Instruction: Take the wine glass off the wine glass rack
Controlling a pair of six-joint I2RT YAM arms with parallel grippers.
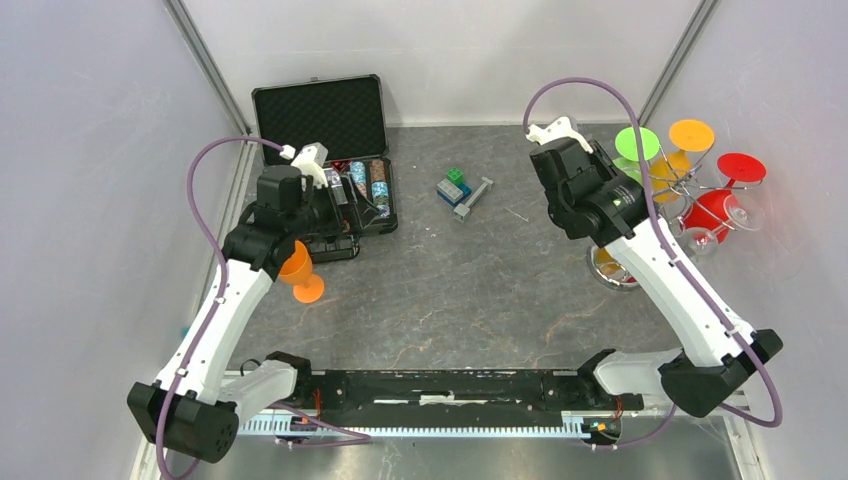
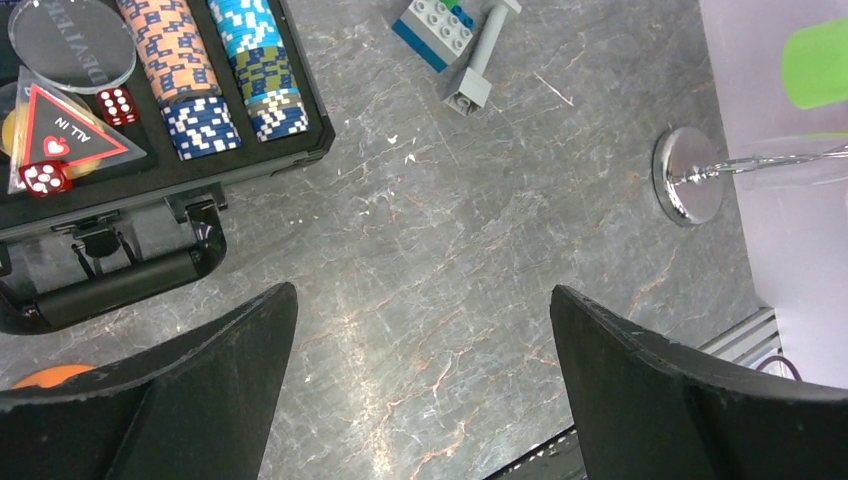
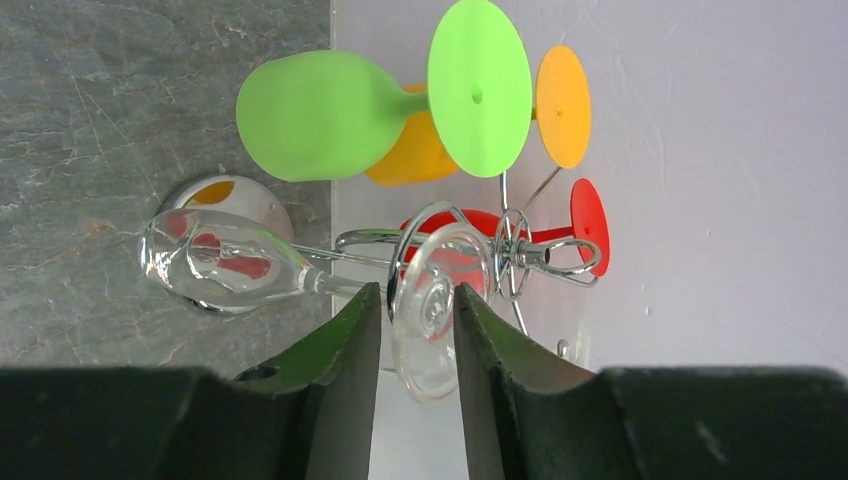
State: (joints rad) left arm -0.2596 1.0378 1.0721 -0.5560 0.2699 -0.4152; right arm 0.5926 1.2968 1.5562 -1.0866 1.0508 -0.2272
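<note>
- right gripper (image 3: 418, 297): closing on the round foot of the clear wine glass (image 3: 220, 262).
- clear wine glass: hangs on the wine glass rack (image 3: 545, 255), far right.
- left gripper (image 2: 420, 300): spread wide, holding nothing.

White shells and black joints on left arm (image 1: 215, 320) and right arm (image 1: 690, 300). Purple cable (image 1: 200, 200) looped along each. Matte black wedge fingers (image 2: 200, 390) on left claw (image 2: 422, 292) and right claw (image 3: 417, 290). Possibly a green light (image 1: 625, 197) at right wrist.

"ALL IN" on red triangle (image 2: 62, 125); perhaps "DEALER" on clear disc (image 2: 72, 40)
</note>
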